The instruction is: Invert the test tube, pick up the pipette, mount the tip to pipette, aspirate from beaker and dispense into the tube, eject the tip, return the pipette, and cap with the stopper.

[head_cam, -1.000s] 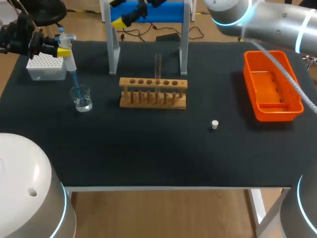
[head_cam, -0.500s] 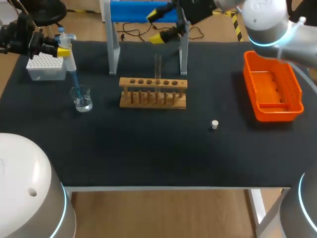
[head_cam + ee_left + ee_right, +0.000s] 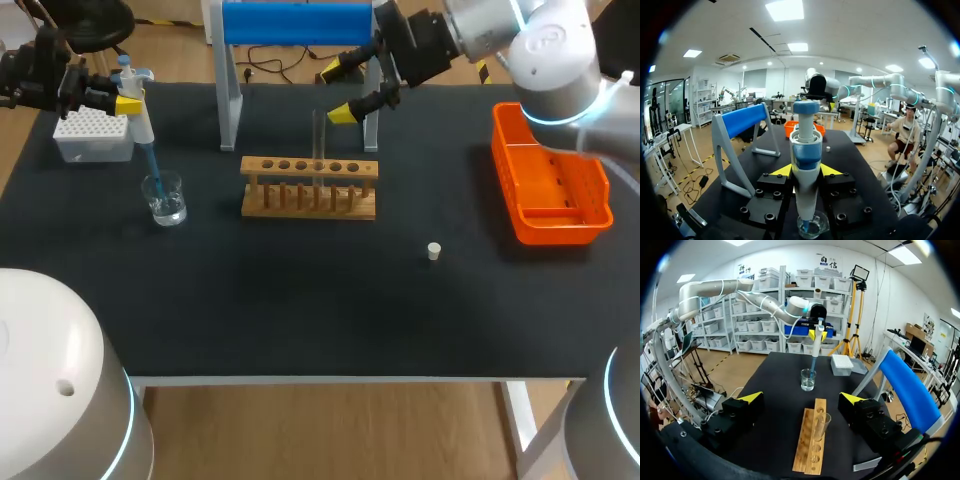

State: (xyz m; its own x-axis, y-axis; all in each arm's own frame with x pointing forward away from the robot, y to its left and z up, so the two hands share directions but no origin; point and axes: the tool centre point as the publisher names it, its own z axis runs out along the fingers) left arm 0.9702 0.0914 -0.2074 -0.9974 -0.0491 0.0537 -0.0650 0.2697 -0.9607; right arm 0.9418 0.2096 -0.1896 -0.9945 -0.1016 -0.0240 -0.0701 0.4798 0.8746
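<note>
Left gripper (image 3: 118, 102) is clamped on the pipette (image 3: 134, 100) at the far left of the table (image 3: 300, 310), and the pipette's blue tip (image 3: 151, 168) is dipped down into the beaker (image 3: 165, 199). The white tip box (image 3: 92, 135) sits just behind the beaker, pretty much under that gripper. The test tube (image 3: 319, 135) stands upright in the wooden rack (image 3: 309, 187) mid-table. Right gripper (image 3: 338, 92) hangs behind the rack with its fingers spread wide, nothing in them, close to the top of the tube but not touching. It's tight back there: the stand (image 3: 297, 22) with the blue roller straddles that spot, and its right leg is right beside the gripper. The stopper (image 3: 434, 251) lies alone on the mat, between the rack and the orange bin (image 3: 590, 215).
</note>
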